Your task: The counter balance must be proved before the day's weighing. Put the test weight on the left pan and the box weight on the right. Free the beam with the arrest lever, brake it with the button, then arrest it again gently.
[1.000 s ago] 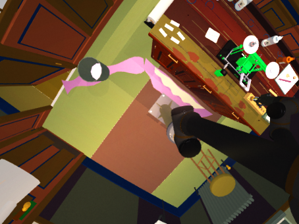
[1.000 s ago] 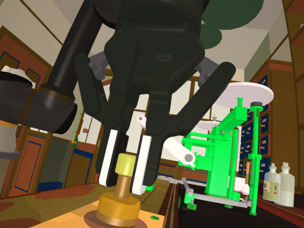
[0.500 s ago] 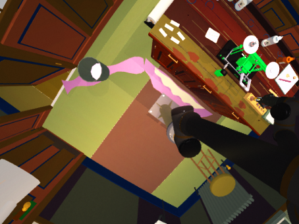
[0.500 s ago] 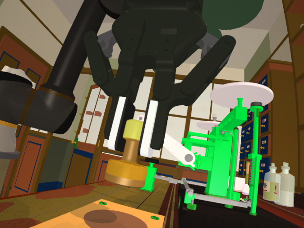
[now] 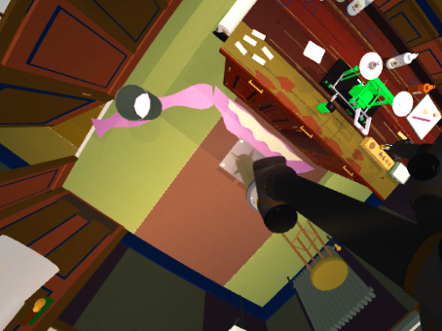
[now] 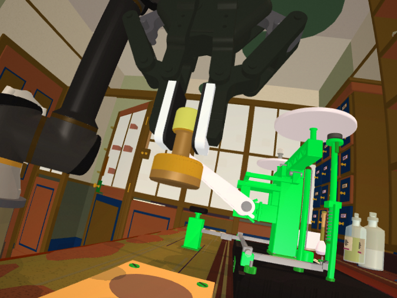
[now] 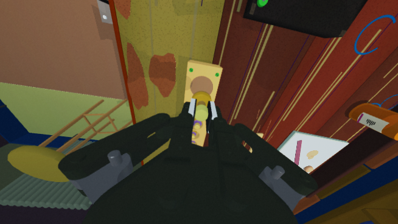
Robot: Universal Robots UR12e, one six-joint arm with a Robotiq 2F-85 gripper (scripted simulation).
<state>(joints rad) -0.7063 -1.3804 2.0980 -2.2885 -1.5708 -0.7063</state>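
My gripper (image 6: 181, 128) has its white fingers clamped on the yellow knob and brown stem of the brass test weight (image 6: 176, 160), which hangs in the air above the orange wooden weight block (image 6: 141, 285) on the counter. In the wrist camera the weight's knob (image 7: 201, 113) sits between the fingertips over the block's round recess (image 7: 200, 84). The green balance (image 6: 288, 205) stands to the right on a black base, with its two white round pans (image 6: 316, 123) (image 6: 272, 163) raised and its white arrest lever (image 6: 224, 189) pointing toward the weight. The balance (image 5: 362, 95) stands further along the counter from the block (image 5: 377, 151).
The long counter (image 5: 302, 107) runs diagonally with drawers on its front. Two glass bottles (image 6: 364, 243) stand right of the balance. A white tray (image 7: 310, 150) and an orange bottle (image 7: 374, 118) lie near the block. A stool (image 5: 328, 272) stands on the floor below.
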